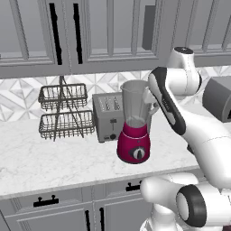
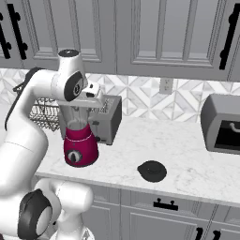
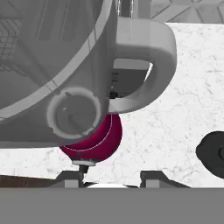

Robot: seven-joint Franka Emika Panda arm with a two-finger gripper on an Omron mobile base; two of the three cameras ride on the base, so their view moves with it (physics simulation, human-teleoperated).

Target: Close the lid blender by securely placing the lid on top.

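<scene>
The blender (image 1: 134,124) stands upright just right of the middle of the left base view, its clear jar open at the top with no lid on it, its magenta base resting on the marble surface (image 1: 54,162) close to the front edge. The lid (image 2: 152,171), a dark round cap, lies flat on the surface in the lower middle of the right base view, well apart from the blender and to its right in that frame. The pincer (image 3: 111,177) hangs above the jar's rim beside the handle; in the hand view the jar fills the upper left and the lid (image 3: 212,151) sits at the right edge, so the lid lies off to the right of the pincer and lower down. The finger tips (image 3: 72,177) stand apart at a middling gap with nothing between them. The coming move, as I judge it, is a sideways swing away from the jar and a descent onto the lid. The marble around the lid looks open on all sides; the toaster (image 1: 108,115) stands behind the blender, and the wire rack (image 1: 63,110) sits farther left.
</scene>
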